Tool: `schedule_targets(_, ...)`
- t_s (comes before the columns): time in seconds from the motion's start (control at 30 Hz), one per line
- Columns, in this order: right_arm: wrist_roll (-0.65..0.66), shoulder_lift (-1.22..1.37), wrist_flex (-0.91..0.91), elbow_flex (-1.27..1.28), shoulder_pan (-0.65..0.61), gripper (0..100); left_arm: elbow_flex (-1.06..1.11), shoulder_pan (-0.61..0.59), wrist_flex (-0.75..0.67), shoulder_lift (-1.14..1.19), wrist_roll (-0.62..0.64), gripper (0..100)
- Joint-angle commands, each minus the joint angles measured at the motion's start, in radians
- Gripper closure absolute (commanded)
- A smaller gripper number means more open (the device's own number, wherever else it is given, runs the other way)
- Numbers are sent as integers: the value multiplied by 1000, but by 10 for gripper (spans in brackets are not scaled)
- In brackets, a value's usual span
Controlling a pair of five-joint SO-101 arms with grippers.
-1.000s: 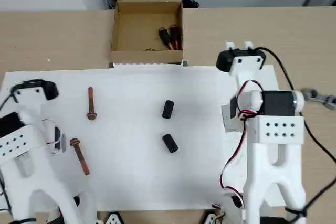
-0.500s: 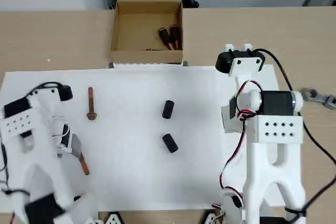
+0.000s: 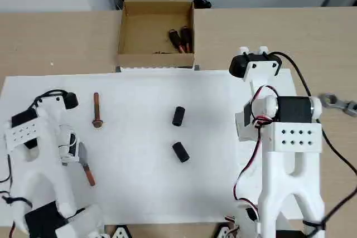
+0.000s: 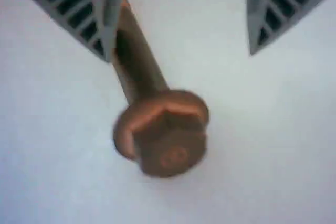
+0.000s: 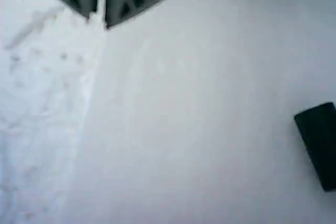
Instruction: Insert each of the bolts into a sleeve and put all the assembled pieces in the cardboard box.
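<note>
Left tool (image 4: 181,53) open astride the bolt (image 4: 157,124); right tool (image 5: 102,22) closed.
Bolt lay flat on the white sheet (image 3: 134,193), one finger (image 4: 100,24) at its shank. It looked stiff, light, smooth and likely to roll: grip mid-shank, tip free. Second bolt (image 3: 96,110), two sleeves (image 3: 178,116), then the cardboard box (image 3: 156,59) further back.

The left claw (image 4: 181,19) points down, jaws spread wide, while the right claw (image 5: 102,11) is pinched together.
</note>
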Motion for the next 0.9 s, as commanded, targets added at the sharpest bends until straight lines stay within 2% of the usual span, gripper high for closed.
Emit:
schedule_targets(0.0, 11, -30, -13, -11, 10, 992, 5, 9, -40, -41, 9, 840)
schedule_targets(0.13, 11, -30, -13, -12, 8, 992, 27, 18, -72, -41, 14, 840)
schedule_targets(0.3, 11, -30, -21, -12, 8, 992, 148, 106, -167, -41, 41, 841)
schedule_targets(0.43, 11, -30, -21, -12, 8, 992, 216, 106, -227, -44, 26, 845)
schedule_targets(0.5, 11, -30, -21, -12, 8, 992, 220, 106, -241, -49, 26, 882)
schedule_targets(0.6, 11, -30, -21, -12, 8, 992, 220, 106, -245, -48, 32, 1000)
schedule_targets(0.87, 11, -30, -21, -12, 8, 992, 163, -21, -239, -51, 35, 994)
